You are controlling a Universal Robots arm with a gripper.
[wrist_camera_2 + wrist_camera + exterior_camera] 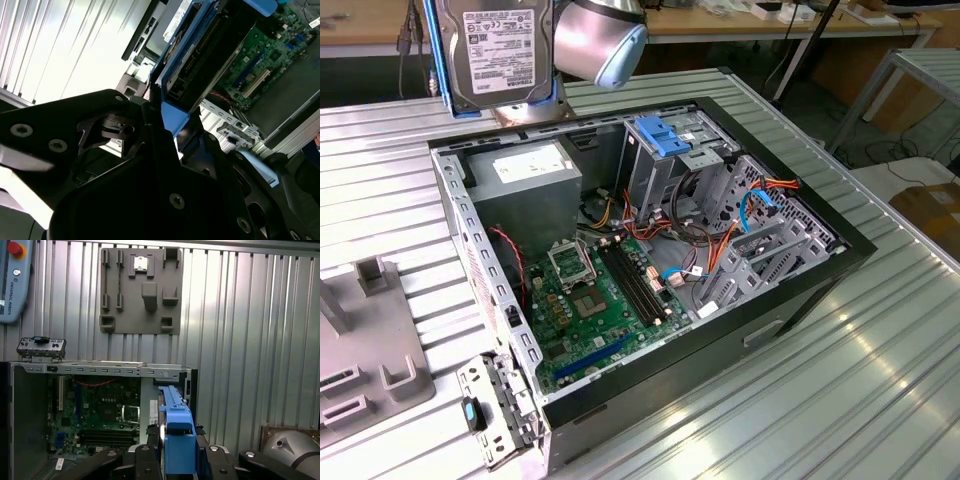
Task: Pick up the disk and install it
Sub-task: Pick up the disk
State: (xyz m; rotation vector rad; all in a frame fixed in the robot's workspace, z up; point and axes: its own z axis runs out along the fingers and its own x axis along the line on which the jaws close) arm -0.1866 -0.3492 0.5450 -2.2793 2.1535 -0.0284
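Hovering by the open computer case (455, 200), the claw (177, 462) appears closed tight on the disk (505, 45).

A robotics lab: ribbed metal table (800, 400), opened PC case (670, 365), grey fixture plate (140, 290), teach pendant (15, 285), wooden benches (740, 28) behind
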